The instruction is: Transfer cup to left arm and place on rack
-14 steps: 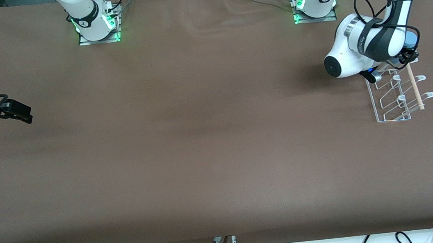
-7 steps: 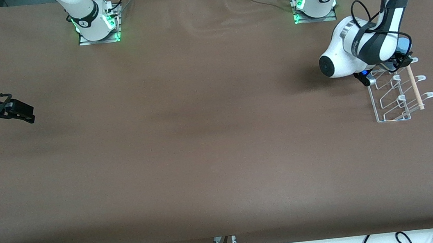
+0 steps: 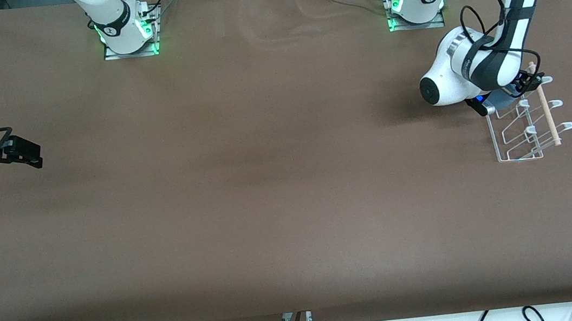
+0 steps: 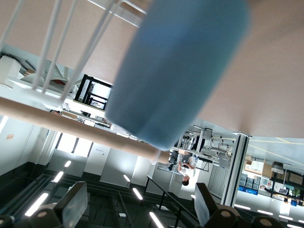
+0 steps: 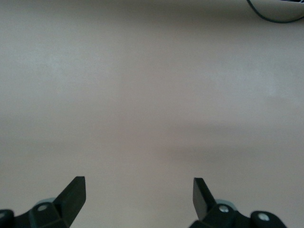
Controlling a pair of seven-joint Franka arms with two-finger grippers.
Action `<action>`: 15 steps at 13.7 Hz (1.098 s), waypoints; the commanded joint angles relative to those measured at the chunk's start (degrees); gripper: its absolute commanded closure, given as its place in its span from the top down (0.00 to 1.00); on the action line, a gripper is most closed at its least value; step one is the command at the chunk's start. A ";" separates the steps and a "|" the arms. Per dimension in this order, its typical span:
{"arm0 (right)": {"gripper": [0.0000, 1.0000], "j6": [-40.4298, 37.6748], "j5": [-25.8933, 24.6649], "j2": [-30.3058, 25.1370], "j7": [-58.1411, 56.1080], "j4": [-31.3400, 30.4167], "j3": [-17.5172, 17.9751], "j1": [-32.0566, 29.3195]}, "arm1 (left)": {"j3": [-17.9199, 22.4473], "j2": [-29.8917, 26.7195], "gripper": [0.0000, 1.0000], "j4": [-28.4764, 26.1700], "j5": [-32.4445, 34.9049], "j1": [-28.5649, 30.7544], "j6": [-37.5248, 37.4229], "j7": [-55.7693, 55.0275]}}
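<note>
The light-blue cup (image 4: 175, 66) sits against the white wire rack (image 4: 57, 52), next to its wooden dowel (image 4: 71, 124). The left gripper (image 4: 140, 190) is open, its fingers spread wide and clear of the cup. In the front view the left arm's wrist (image 3: 451, 83) hangs low over the end of the rack (image 3: 521, 140) that is farther from the camera. The cup (image 3: 502, 97) shows only as a bluish patch under that wrist. The right gripper (image 3: 25, 151) is open and empty over bare table at the right arm's end, and its wrist view shows the right gripper (image 5: 137, 181) over plain table.
The rack stands near the table edge at the left arm's end, its dowel (image 3: 546, 107) running across its prongs. Both arm bases (image 3: 128, 32) stand along the table edge farthest from the camera. Cables lie off the table edge nearest the camera.
The left wrist has come down over the rack's end, and the cup has dropped from beside the wrist to under it. The right gripper has drifted slightly.
</note>
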 commanded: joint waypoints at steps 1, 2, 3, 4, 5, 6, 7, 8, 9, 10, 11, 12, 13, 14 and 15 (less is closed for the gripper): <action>1.00 -0.86 -0.49 0.47 -1.09 1.62 0.51 -0.48 | -0.08 -1.88 1.00 3.15 -3.94 0.73 -0.18 -0.24; 1.00 -0.86 -0.49 0.47 -1.09 1.62 0.60 -0.40 | 0.10 -1.97 1.00 6.73 -9.20 0.82 -1.23 -0.24; 1.00 -0.86 -0.49 0.56 -1.00 1.62 0.60 -0.31 | 0.10 -1.97 1.00 10.07 -13.52 0.82 -3.24 -0.24; 1.00 -0.86 -0.40 0.47 -1.00 1.62 0.60 -0.31 | 0.01 -1.97 1.00 13.85 -18.26 0.73 -4.83 -0.24; 1.00 -0.86 -0.48 0.47 -1.00 1.62 0.60 -0.31 | 0.10 -2.06 1.00 18.24 -24.05 0.73 -6.59 -0.24; 1.00 -0.86 -0.05 0.47 -1.00 1.62 0.60 -0.39 | 0.19 -2.06 1.00 22.98 -29.59 0.82 -8.60 -0.76; 1.00 -0.86 0.30 0.47 -1.00 1.62 0.60 -0.48 | 0.19 -1.97 1.00 27.73 -34.69 0.82 -10.63 -2.68; 1.00 -0.86 0.31 0.56 -1.09 1.62 0.51 -0.57 | 0.10 -1.88 1.00 32.12 -38.83 0.73 -12.13 -5.05; 1.00 -0.78 0.31 0.56 -1.00 1.62 0.51 -0.66 | 0.10 -1.97 1.00 35.82 -43.05 0.73 -13.36 -7.86; 1.00 -0.77 0.39 0.56 -1.00 1.62 0.51 -0.83 | -0.07 -2.06 1.00 39.78 -46.22 0.73 -13.89 -9.89; 1.00 -0.77 0.39 0.56 -0.92 1.62 0.51 -0.83 | -0.08 -1.80 1.00 43.90 -47.91 0.73 -13.64 -10.43; 1.00 -0.77 0.39 0.56 -0.92 1.62 0.51 -0.83 | 0.53 -1.79 1.00 46.73 -49.32 0.55 -12.33 -9.74; 1.00 -0.60 0.39 0.56 -0.92 1.62 0.51 -0.83 | 1.24 -3.10 1.00 47.63 -51.33 0.29 -7.79 -10.60; 1.00 -0.42 0.39 0.56 -0.92 1.62 0.51 -0.83 | 1.59 -6.07 1.00 46.68 -52.92 0.81 -1.83 -10.44; 1.00 -0.34 0.39 0.56 -0.92 1.62 0.51 -0.83 | 2.20 -8.45 1.00 43.28 -54.15 1.86 3.10 -10.44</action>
